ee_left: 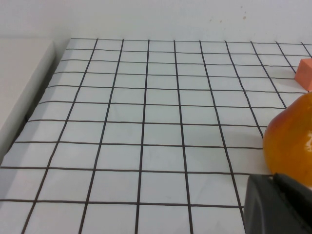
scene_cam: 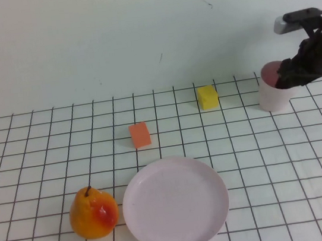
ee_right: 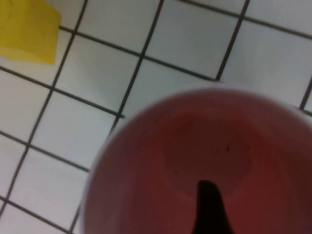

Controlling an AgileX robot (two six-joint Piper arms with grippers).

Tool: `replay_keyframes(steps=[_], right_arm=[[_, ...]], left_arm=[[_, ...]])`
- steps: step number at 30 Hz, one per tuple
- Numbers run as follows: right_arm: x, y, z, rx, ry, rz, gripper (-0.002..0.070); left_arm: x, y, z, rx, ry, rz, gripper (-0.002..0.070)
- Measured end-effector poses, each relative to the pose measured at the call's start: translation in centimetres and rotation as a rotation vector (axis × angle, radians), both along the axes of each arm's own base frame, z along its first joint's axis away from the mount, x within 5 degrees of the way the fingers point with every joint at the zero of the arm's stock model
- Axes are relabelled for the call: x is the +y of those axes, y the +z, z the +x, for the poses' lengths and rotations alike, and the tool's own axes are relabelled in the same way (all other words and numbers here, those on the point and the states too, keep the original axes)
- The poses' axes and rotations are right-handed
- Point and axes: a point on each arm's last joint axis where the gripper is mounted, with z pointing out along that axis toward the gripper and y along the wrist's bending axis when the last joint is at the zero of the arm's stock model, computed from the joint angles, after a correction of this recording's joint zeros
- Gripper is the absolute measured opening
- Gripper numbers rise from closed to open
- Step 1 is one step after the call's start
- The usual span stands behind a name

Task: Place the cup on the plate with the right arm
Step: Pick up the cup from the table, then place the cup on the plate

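My right claw (scene_cam: pixel 285 76) sits at the mouth of the cup (scene_cam: pixel 273 94), spread wide and clamping nothing yet, one finger (ee_right: pixel 209 207) dipped inside so that, I judge, it can pinch the wall against the finger outside. The cup stands upright at the far right of the table (scene_cam: pixel 36 174), near the yellow block (scene_cam: pixel 207 96) and well apart from the plate (scene_cam: pixel 175 203), which lies bare at the near edge beside the pear (scene_cam: pixel 92 213). My left claw (ee_left: pixel 278 204) is parked well above the table by the pear; whether it is spread or clenched I cannot tell
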Motion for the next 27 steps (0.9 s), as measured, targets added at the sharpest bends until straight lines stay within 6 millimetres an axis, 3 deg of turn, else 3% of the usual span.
replay_keyframes(steps=[2,5,7,13,17,20,27], right_arm=[[0.1,-1.1,0.0,0.025,0.019,-0.005,0.0387],[0.4,-1.5,0.0,0.029,0.058,-0.016,0.014],[0.6,-1.1,0.1,0.019,0.075,-0.018,0.006],[1.8,3.1,0.7,0.007,0.153,0.01,0.0024],[4.8,6.3,0.4,-0.02,0.261,-0.036,0.0024],[8.3,7.4,-0.9,-0.002,0.367,-0.108,0.0024],[17.9,7.2,-5.0,0.008,0.594,-0.206,0.0023]], left_arm=[[0.0,0.0,0.0,0.0,0.0,0.0,-0.0003],[0.0,0.0,0.0,0.0,0.0,0.0,-0.0003],[0.0,0.0,0.0,0.0,0.0,0.0,-0.0003],[0.0,0.0,0.0,0.0,0.0,0.0,-0.0003],[0.0,0.0,0.0,0.0,0.0,0.0,-0.0003],[0.0,0.0,0.0,0.0,0.0,0.0,-0.0003],[0.0,0.0,0.0,0.0,0.0,0.0,-0.0003]])
